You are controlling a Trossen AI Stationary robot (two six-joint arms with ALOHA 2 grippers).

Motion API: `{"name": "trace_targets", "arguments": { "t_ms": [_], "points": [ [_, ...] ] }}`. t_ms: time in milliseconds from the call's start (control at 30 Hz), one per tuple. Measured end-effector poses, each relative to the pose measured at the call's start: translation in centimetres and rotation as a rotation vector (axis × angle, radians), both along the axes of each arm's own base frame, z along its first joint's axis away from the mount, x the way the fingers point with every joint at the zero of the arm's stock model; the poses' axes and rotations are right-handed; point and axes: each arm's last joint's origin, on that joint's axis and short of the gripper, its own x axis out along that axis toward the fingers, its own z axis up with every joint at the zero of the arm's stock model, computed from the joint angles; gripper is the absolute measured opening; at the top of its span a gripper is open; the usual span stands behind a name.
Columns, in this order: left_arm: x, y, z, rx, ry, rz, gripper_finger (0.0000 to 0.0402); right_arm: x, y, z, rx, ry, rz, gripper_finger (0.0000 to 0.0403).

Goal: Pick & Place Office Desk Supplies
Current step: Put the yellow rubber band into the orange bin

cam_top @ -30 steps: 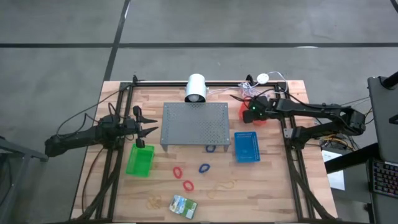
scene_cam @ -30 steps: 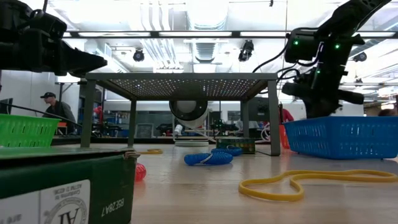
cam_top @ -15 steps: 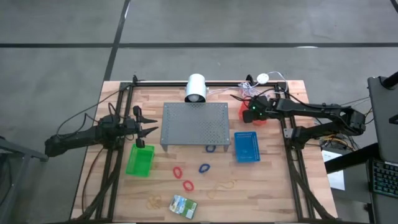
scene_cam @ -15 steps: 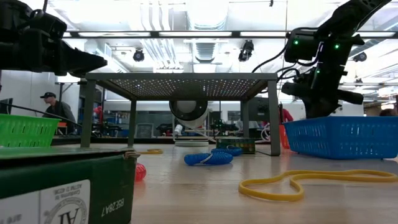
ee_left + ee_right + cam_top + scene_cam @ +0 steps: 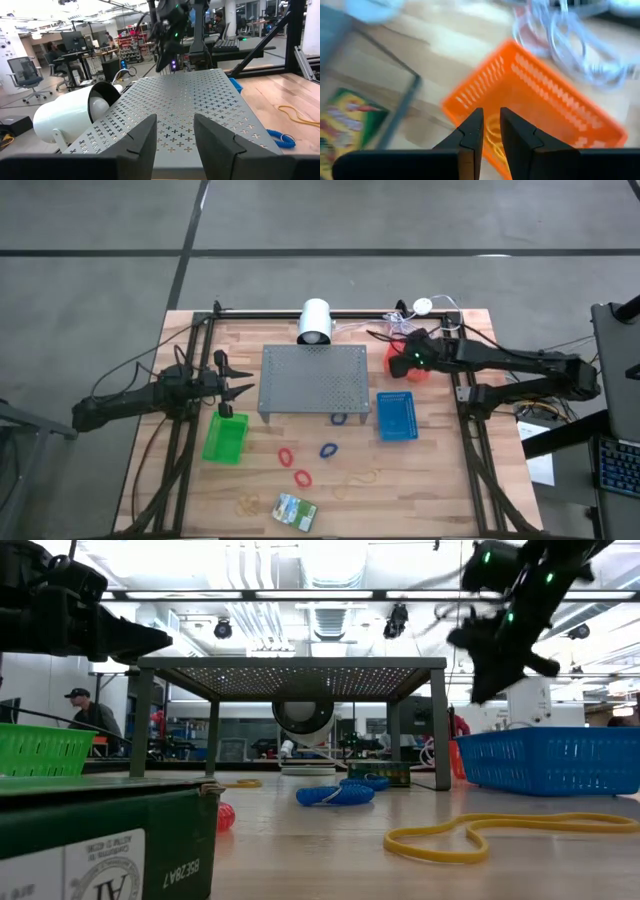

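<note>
On the wooden table lie two red loops [image 5: 286,454] [image 5: 301,477], a blue loop [image 5: 328,450] with another blue one [image 5: 338,419] by the stand's near edge, two tan rubber bands [image 5: 360,477] [image 5: 247,503] and the green-and-yellow crayon box [image 5: 295,510], flat near the near edge. My right gripper [image 5: 402,359] [image 5: 490,111] hangs above the red basket [image 5: 540,100], fingers a narrow gap apart with nothing between them; a tan band [image 5: 495,131] lies inside that basket. My left gripper [image 5: 238,390] [image 5: 175,120] waits open, left of the grey stand [image 5: 312,380].
A green basket [image 5: 225,438] sits near the left gripper and a blue basket [image 5: 397,416] right of the stand. A white cylinder [image 5: 315,322] and white cables [image 5: 425,308] lie at the far edge. A second green-and-yellow box [image 5: 345,122] shows past the stand's leg.
My right gripper has risen from just over the red basket to well above it, most of that in the last half second. The left arm and the things on the table have stayed where they were.
</note>
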Motion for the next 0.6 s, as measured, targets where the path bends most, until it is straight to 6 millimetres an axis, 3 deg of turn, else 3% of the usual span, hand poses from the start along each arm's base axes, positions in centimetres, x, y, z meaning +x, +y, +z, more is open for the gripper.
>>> {"name": "trace_targets", "arguments": {
  "t_ms": [267,600],
  "points": [
    [0.0,0.0,0.0,0.000,0.000,0.000,0.0134,0.7,5.6,3.7,-0.246,-0.103,0.169,0.0083],
    [0.0,0.0,0.0,0.000,0.000,0.000,0.0134,2.0,15.0,4.8,-0.454,-0.205,0.546,0.0084]
  ]
}}
